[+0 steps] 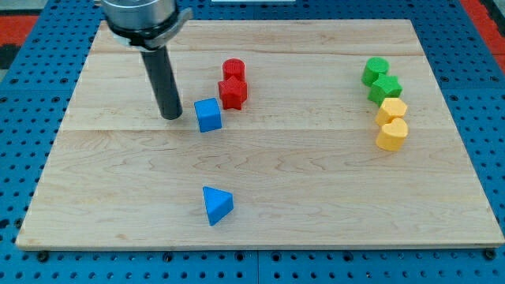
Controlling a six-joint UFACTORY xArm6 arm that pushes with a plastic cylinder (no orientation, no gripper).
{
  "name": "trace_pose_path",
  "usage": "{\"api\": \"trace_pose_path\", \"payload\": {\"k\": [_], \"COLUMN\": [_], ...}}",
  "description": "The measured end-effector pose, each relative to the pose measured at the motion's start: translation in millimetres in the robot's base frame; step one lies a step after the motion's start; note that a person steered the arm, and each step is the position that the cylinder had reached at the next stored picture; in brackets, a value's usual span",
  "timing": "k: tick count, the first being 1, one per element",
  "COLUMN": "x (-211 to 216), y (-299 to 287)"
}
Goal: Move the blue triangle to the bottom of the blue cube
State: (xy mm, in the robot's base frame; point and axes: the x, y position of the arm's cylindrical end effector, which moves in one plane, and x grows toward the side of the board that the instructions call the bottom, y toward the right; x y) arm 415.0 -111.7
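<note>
My tip [171,117] sits just left of the blue cube [208,115] on the wooden board [316,181]; no claw on this rod. Blue triangle [216,204] lies well below the cube, toward view's bottom.

Robotics laboratory bench, seen from above: a pale wooden board [316,197] lies on a blue perforated base plate [489,118] with regularly spaced mounting holes, as used for fixing test rigs. A dark rod on a metal robot flange [142,16] stands over the board, and small coloured plastic blocks [387,102] lie on it as test objects.
</note>
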Motion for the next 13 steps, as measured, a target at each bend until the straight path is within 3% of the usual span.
{"api": "trace_pose_path", "payload": {"k": [2,4,5,6,7,8,10,11,13], "x": [1,90,157,189,184,154,109,113,108], "y": [58,-79,-25,39,87,89,87,88,36]}}
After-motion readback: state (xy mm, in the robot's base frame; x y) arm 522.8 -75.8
